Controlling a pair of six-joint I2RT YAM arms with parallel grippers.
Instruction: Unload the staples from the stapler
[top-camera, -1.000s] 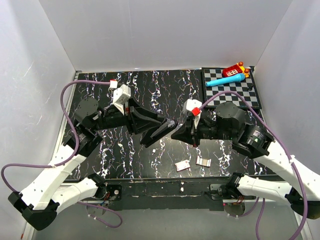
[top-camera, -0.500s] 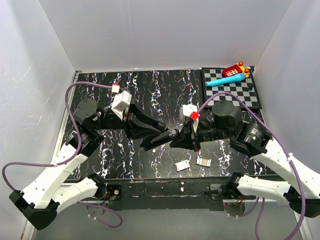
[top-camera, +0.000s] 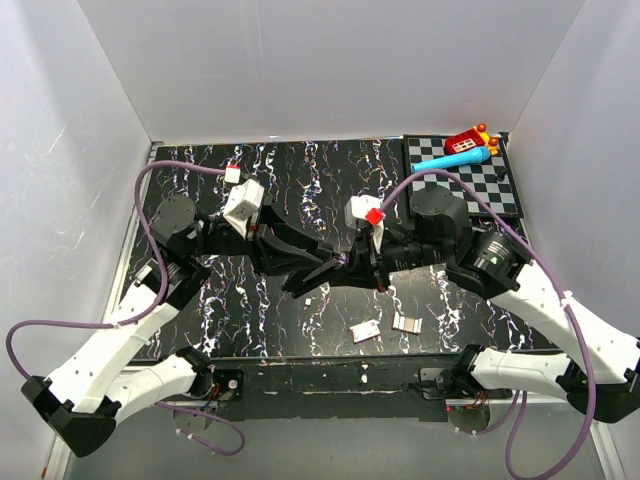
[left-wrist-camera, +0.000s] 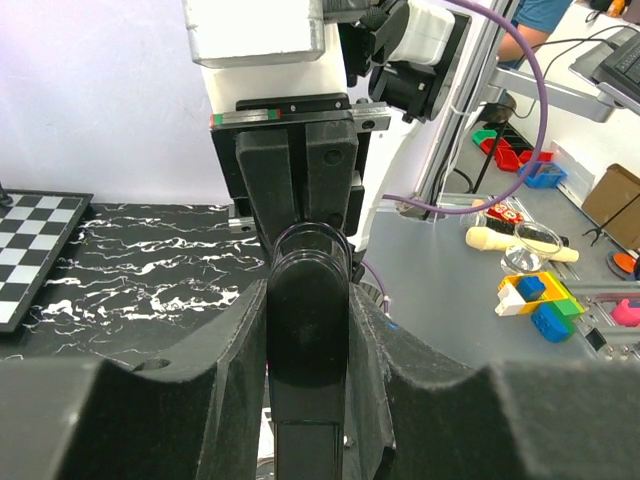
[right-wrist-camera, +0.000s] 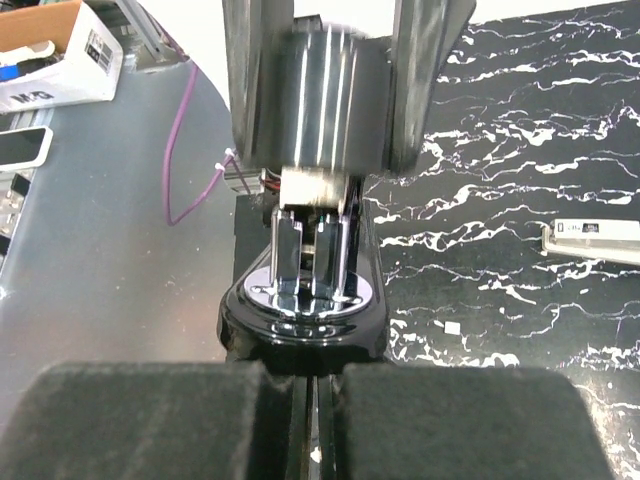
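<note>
The left gripper (top-camera: 322, 270) clasps the stapler (left-wrist-camera: 308, 330) above the marbled table (top-camera: 240, 305). The right gripper (right-wrist-camera: 306, 398) is clenched tight, fingertips meeting the stapler's glossy end.

The left pincer (left-wrist-camera: 309, 345) grips the glossy black stapler (left-wrist-camera: 308, 295) endwise.

light: bright, even, from overhead, white walls (top-camera: 300, 70) glowing | shadows: soft, under the arms on the table (top-camera: 300, 160) | glare: white glints on the glossy stapler (right-wrist-camera: 300, 310), its upper part smeared with blur | focus: near fingers (right-wrist-camera: 150, 420) soft and dark in both wrist views
</note>
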